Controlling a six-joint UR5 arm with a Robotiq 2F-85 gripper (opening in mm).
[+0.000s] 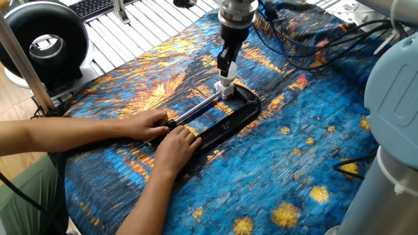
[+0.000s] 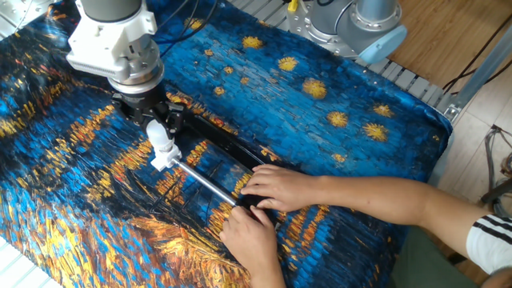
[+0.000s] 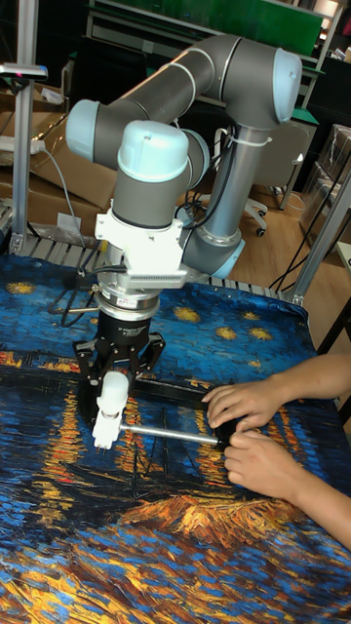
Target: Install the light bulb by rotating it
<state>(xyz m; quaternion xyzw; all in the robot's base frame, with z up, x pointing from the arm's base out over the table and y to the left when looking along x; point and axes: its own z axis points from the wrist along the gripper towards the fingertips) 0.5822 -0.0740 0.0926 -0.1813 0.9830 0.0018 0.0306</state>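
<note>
The light bulb (image 1: 226,81) (image 2: 159,134) (image 3: 114,390) is a small white globe standing neck-down on the white socket block (image 1: 226,92) (image 2: 164,158) (image 3: 104,426). A black C-clamp (image 1: 245,111) (image 2: 221,138) (image 3: 181,392) lying on the cloth holds that block against its silver screw rod (image 2: 204,181). My gripper (image 1: 226,72) (image 2: 157,124) (image 3: 115,382) points straight down over the bulb, its black fingers (image 2: 173,118) on either side of the globe and apparently shut on it. The upper part of the bulb shows between the fingers.
A person's two hands (image 1: 163,134) (image 2: 264,204) (image 3: 249,434) hold the clamp's handle end. A blue and orange painted cloth (image 1: 294,163) covers the table. A black round device (image 1: 42,42) stands at the far left and cables (image 1: 313,39) lie behind the gripper.
</note>
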